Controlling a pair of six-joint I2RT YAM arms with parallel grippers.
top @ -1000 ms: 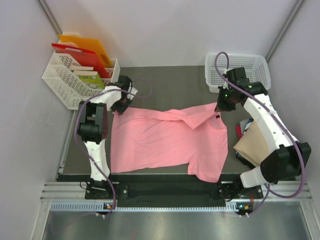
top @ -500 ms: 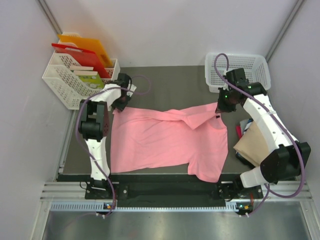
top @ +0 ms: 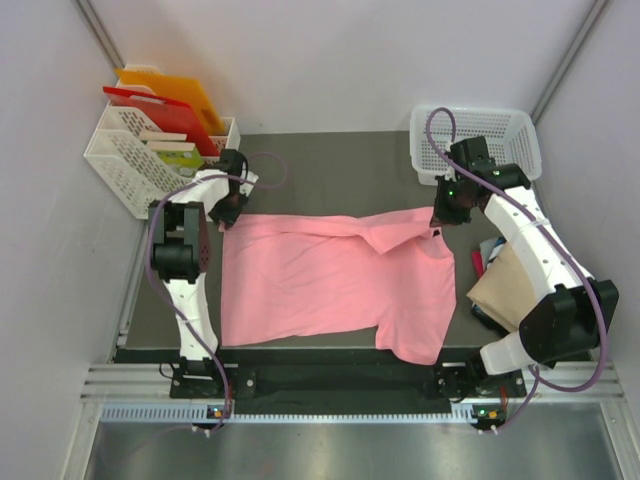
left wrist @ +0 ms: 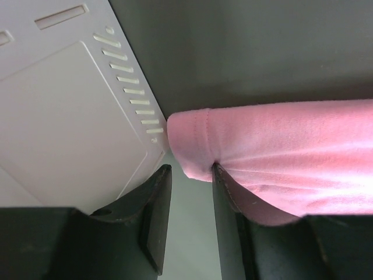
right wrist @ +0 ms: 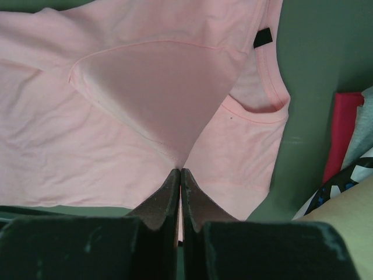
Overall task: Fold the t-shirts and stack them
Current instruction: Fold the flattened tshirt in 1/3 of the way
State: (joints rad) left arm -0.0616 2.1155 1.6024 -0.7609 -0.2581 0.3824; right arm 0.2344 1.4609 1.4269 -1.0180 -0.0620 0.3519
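Shirts (top: 497,292) at three o'clock hide partly behind the right arm (top: 530,235). The right gripper (right wrist: 179,172) pinches the salmon-pink t-shirt (top: 320,280); the left gripper (left wrist: 190,169) gapes.

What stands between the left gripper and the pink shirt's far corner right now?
Nothing visible. The left gripper is open right at the pink t-shirt's corner, the hem against one finger. The white basket sits beside it, not between.

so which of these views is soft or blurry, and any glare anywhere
Top external: even light, glare on the shiny metal along the bottom edge, a faint shadow at the near edge of the pink t-shirt. Left wrist: the white plastic panel and the left gripper are close and soft, the shirt hem clearer. Right wrist: shirt seams sharp, the right gripper dark and slightly soft.
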